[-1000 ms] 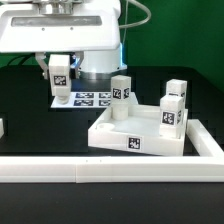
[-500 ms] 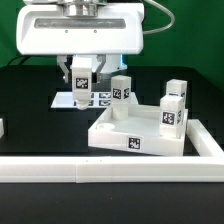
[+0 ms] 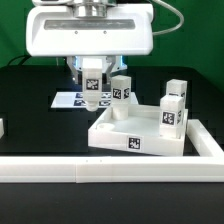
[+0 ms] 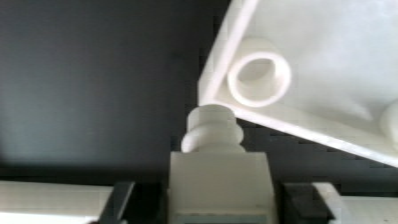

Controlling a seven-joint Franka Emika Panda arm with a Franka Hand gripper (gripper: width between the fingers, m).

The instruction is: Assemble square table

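Observation:
The square table top (image 3: 140,132) is a white tray with a raised rim and lies in the middle. Three tagged white legs stand upright in its corners: one at the back left (image 3: 121,93), one at the back right (image 3: 177,92), one at the front right (image 3: 169,115). My gripper (image 3: 92,88) is shut on a fourth tagged leg (image 3: 92,82), held above the table just left of the top's front left corner. In the wrist view the gripper (image 4: 217,203) holds this leg (image 4: 217,170) with its screw tip pointing towards the top's empty corner socket (image 4: 262,80).
The long white L-shaped rail (image 3: 100,171) runs along the front and up the exterior view's right side. The marker board (image 3: 72,100) lies flat behind the gripper. A small white part (image 3: 2,127) sits at the far left edge.
The gripper has moved towards the exterior view's right with the leg in it, from in front of the marker board to close beside the table top's front left corner.

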